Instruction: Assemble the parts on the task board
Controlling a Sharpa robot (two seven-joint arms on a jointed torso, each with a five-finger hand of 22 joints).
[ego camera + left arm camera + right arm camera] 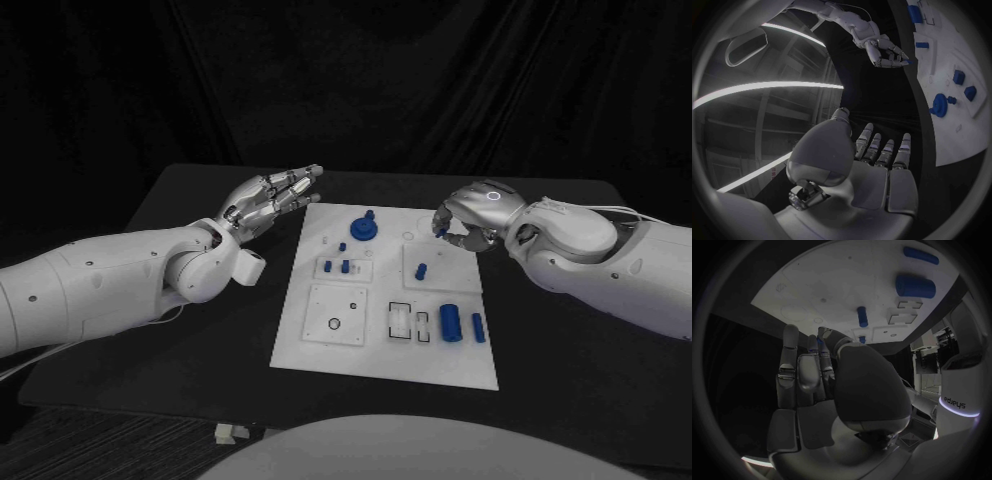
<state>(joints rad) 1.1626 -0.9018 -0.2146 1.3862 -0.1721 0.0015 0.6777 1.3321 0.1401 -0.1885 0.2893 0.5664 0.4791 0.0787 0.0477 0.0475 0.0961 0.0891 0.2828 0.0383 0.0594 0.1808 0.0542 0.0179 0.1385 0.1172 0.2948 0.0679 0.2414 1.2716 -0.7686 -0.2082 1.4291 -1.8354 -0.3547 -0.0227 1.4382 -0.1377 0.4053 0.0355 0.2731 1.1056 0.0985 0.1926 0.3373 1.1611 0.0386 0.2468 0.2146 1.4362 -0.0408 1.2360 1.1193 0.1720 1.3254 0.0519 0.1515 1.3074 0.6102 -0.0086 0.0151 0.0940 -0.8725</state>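
Left hand (pixel 271 198): raised off the far-left corner of the task board (pixel 339 350), over the black table (pixel 188 200). Fingers stretched out, side by side, slightly apart; nothing in them. The left wrist view shows the same hand (pixel 873 165), palm bare.

Task board: white plate, centre of table. Blue parts on it, taken from the board's left edge across:
- round part with a knob (pixel 365 227), standing near the far edge, left of the board's middle.
- small blue pieces (pixel 336 266), a cluster just nearer than the round part.
- short upright peg (pixel 421 270), right of that cluster.
- thick cylinder (pixel 451 322), lying near the board's right edge, toward the near end.
- thin bar (pixel 479 327), just beside the cylinder, closest to the right edge.

Right hand (pixel 464 220): over the board's far-right corner. Fingers curled downward toward the board; from the head view I can tell that they pinch a small blue part. Right wrist view shows this hand (pixel 817 385) with fingers close together, a blue part (pixel 819 342) at the fingertips.
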